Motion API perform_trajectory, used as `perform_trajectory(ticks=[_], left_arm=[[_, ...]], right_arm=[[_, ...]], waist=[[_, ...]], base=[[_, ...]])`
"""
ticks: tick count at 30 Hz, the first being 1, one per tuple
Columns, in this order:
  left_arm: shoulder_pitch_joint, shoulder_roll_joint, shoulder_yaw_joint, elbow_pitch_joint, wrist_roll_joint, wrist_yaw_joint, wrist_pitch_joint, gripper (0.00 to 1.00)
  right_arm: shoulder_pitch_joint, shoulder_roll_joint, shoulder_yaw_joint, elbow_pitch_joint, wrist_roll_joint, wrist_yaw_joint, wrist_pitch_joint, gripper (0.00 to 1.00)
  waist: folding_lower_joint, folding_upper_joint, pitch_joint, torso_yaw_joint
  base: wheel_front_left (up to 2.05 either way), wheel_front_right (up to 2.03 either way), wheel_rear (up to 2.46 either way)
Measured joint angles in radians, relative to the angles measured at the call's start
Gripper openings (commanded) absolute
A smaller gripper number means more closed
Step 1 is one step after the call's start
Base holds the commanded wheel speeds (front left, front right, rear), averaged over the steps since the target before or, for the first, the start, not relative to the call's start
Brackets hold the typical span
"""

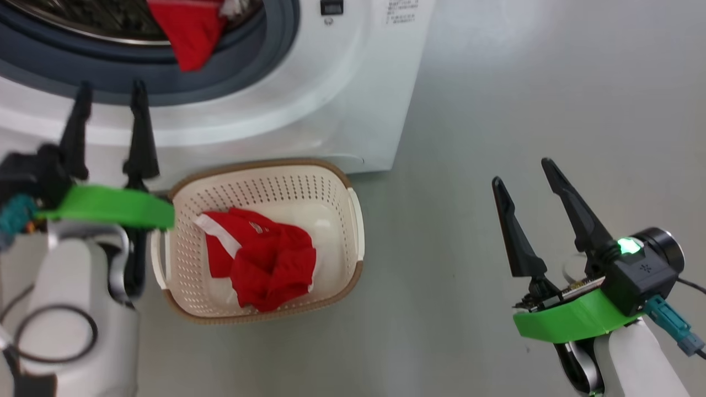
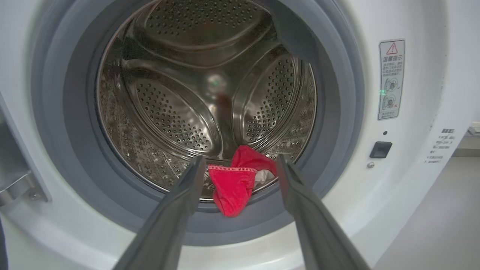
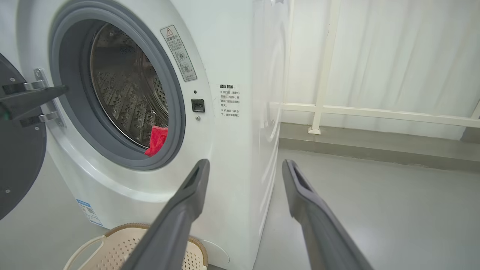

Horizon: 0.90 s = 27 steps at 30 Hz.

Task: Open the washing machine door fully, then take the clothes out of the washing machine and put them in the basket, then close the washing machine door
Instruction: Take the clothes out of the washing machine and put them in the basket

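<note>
basket (image 1: 265,184): before washing machine (image 1: 336,105) | clothes (image 1: 265,259): some in basket, some in drum (image 2: 168,112)

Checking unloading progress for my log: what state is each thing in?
washing machine door: open
red garment: draped over the drum lip
basket: upright, holding red clothes
left gripper: open, empty, facing the drum
right gripper: open, empty

Cropped: washing machine door (image 3: 18,168); unreadable: warning label (image 2: 391,79).
</note>
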Motion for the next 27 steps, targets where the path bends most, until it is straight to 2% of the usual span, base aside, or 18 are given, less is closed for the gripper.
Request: perform_trajectory(ticks=[13, 27], left_arm=[[-0.345, 0.060, 0.011, 0.226, 0.020, -0.017, -0.007, 1.00], [-0.599, 0.085, 0.035, 0.496, 0.003, -0.026, -0.007, 1.00]], right_arm=[[-0.079, -0.005, 0.056, -0.028, 0.004, 0.000, 0.000, 1.00], [-0.124, -0.007, 0.094, -0.031, 0.005, 0.000, 0.000, 1.00]], waist=[[0.0000, 0.0000, 0.169, -0.040], [0.0000, 0.0000, 0.270, -0.102]], base=[[0.00, 0.00, 0.00], [0.00, 0.00, 0.00]])
